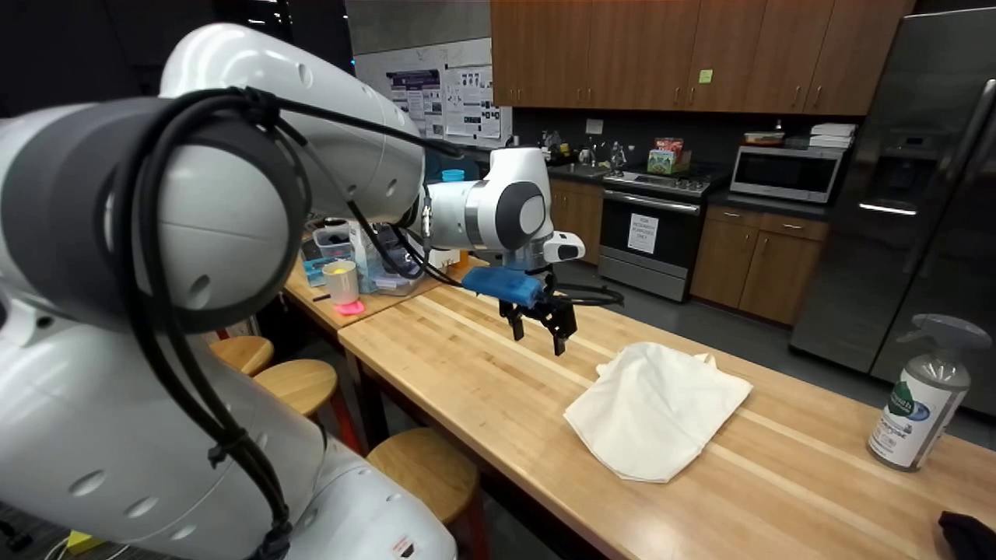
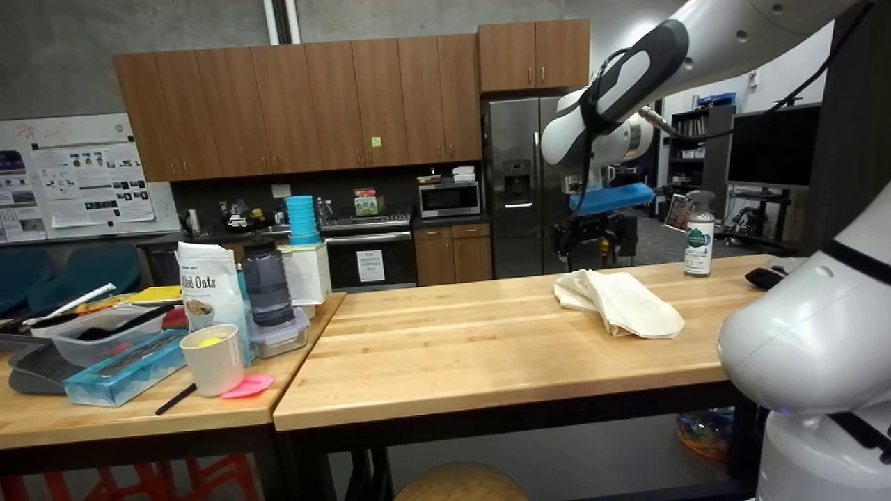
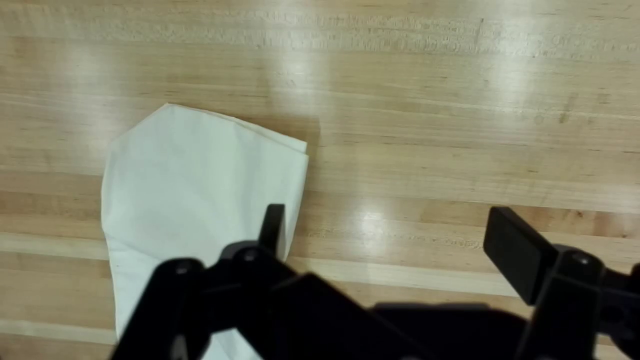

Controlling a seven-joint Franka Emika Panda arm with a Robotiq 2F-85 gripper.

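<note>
The gripper hangs above the table, its jaws spread wide, with only air between the fingers and nothing in hold. The cream cloth lies rumpled on the table; in an exterior view it sits to the right of the gripper and nearer, apart from it. In the wrist view one finger overlaps the cloth's right edge, and the opposite one shows against the wood.

To the right of the cloth stands a clear spray bottle; its white label bears a green leaf, a blue emblem and print too small to read surely. At the far side, the stove carries a white sign reading "FOR RESEARCH PURPOSES ONLY". A yellow-green note sticks to the cupboards, and posters at the far left hold text too fine to make out.

On the left table, a white bag shows the word "Oats". Just beside it are a dark bottle and, nearer, a pale cup with something yellow inside.
</note>
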